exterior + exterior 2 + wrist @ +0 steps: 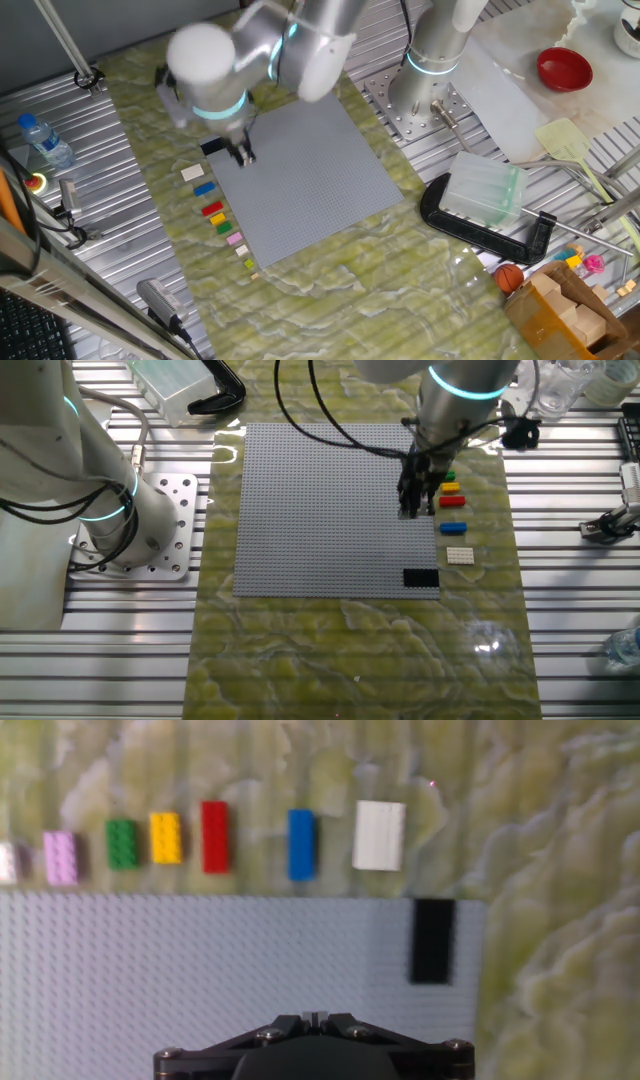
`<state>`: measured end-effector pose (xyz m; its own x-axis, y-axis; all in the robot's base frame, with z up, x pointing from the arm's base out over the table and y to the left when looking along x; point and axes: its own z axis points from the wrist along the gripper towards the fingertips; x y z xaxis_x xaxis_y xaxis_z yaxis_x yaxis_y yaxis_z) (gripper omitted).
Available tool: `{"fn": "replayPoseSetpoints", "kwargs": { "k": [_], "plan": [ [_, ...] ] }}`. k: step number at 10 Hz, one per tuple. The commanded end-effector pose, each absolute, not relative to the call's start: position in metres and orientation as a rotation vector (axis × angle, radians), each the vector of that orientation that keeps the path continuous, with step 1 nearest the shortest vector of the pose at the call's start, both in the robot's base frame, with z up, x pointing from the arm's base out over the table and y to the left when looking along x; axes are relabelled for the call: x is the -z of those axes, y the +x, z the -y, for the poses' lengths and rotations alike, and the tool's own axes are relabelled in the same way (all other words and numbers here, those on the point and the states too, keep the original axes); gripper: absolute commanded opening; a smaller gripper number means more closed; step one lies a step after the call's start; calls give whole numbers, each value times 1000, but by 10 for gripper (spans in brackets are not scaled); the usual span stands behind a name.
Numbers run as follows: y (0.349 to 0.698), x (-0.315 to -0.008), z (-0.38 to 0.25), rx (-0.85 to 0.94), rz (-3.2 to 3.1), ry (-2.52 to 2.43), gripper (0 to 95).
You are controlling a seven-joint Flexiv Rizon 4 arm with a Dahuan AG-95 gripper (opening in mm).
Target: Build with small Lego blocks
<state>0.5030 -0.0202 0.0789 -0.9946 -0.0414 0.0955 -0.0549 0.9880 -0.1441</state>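
Observation:
The small Lego blocks lie in a row on the green mat beside the grey baseplate (200, 970): white (379, 835), blue (301, 844), red (215, 837), yellow (165, 837), green (122, 844) and pink (61, 857). The black block (432, 940) sits on the baseplate's corner. The row also shows in one fixed view (212, 209) and the other fixed view (453, 528). My gripper (315, 1016) hovers over the baseplate edge near the row (246, 157) (410, 510), apart from the black block (420, 577). Its fingers are pressed together and hold nothing.
A second arm's base (430, 70) stands on the metal table beyond the baseplate (310, 180). A black clamp holds a clear box (485, 205). A red bowl (564, 68), a water bottle (45, 140) and a cardboard box of parts (565, 305) are at the table's edges.

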Motion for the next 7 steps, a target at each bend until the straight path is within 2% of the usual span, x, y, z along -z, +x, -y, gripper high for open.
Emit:
{"fn": "replayPoseSetpoints", "kwargs": {
  "k": [1, 4, 7],
  "plan": [
    [481, -97, 42, -200, 3076, 156, 0],
    [464, -97, 50, -125, 3153, 247, 0],
    [455, -92, 51, -111, 3128, 130, 0]
  ]
}}
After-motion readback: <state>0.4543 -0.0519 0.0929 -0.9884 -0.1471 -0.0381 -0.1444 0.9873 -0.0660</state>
